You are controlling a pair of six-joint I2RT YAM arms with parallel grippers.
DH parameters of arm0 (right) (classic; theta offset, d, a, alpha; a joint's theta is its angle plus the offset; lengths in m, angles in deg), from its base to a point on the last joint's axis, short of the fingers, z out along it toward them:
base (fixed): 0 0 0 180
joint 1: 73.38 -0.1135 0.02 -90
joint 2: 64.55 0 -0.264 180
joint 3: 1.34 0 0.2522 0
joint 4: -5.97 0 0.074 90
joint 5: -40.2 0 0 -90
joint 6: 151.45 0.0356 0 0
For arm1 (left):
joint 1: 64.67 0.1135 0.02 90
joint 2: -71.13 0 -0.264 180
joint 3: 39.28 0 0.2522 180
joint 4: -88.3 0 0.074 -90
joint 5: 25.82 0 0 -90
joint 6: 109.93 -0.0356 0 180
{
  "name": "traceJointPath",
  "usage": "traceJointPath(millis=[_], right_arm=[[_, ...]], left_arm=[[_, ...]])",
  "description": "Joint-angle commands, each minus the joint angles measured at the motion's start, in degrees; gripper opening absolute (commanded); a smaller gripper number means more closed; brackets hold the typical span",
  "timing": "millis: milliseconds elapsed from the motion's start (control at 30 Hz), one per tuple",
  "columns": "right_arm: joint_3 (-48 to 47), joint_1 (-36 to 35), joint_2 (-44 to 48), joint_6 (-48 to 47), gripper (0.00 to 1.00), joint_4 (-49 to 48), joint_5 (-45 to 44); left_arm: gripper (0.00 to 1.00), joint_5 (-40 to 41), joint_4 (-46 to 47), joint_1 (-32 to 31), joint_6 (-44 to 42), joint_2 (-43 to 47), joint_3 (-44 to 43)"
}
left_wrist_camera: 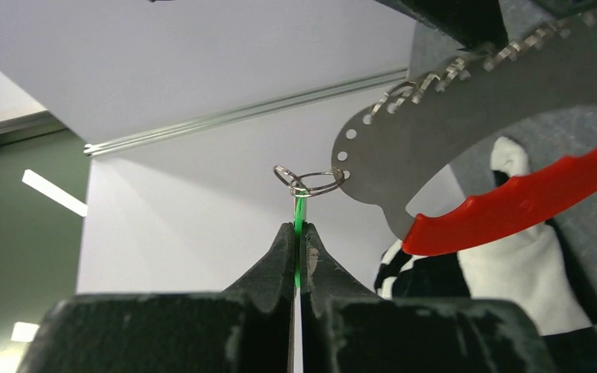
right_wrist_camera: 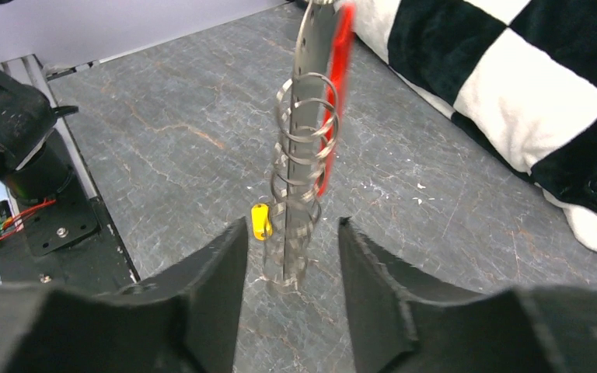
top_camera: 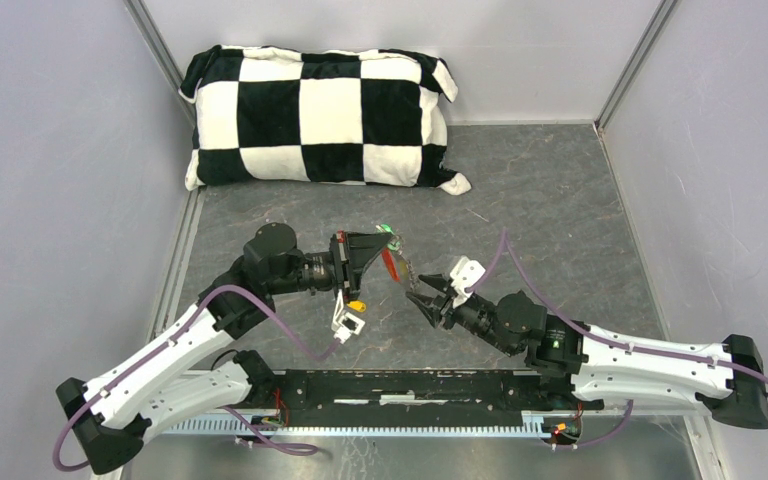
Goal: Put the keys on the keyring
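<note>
- Grippers, count two. Left gripper: jaws pressed together on the small green-headed plastic key, seen edge-on as a thin green line rising from the fingertips.
- Keys, count two. The small yellow-headed plastic key sits just left of the chain's lower end in the right wrist view, well clear of both grippers.
- Keyring, count one: a thin grey metal chain-like keyring with one long red plastic handle edging a flat grey perforated plate. One small silver split ring sits just above the green key, meeting the plate's end.
- Right gripper: fingers wide apart, holding nothing. The chain hangs down between them, apparently touching neither.
- Hard to make out:
  - Whether the green key is threaded on the split ring.
  - Whether the yellow key hangs or lies on the grey marbled tabletop.
  - The chain's upper end, cut off in the right wrist view.
- Pose: both arms reach inward over mid-table, with the grippers facing each other, near but apart.
- Pillow, count one: the black-and-white checked fabric pillow lies at the far edge, well apart.
</note>
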Motion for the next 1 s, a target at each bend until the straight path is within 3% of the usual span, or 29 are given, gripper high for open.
traceJointPath(millis=[0,133,300,467,600,800,967], right_arm=[[-4.97,-0.17,1.4,-1.67,0.57,2.86,3.67],[-8.56,-0.01,3.26,-5.46,0.74,5.35,6.2],[-12.38,1.01,3.59,-9.5,0.81,6.44,11.31],[-16.52,4.53,2.57,-14.27,0.76,9.43,21.35],[-19.28,8.36,0.84,-15.58,0.72,11.84,34.23],[-21.87,17.59,-3.12,-12.54,0.66,11.82,52.74],[-22.08,21.27,-5.3,-9.25,0.61,10.28,59.56]], left_arm=[[0.02,-1.69,6.08,0.29,-4.67,2.51,0.77],[0.02,-3.8,3.83,0.29,-6.02,3.75,1.02],[0.02,-7.89,2.87,0.29,-8.43,5.26,1.94],[0.02,-10.47,0.52,0.29,-11.27,6.66,2.12],[0.02,-12.14,0.34,0.29,-12.24,7.58,2.59],[0.02,-14.06,-1.25,0.29,-15.57,8.4,2.95],[0.02,-14.27,-1.25,0.31,-16.05,9.09,3.29]])
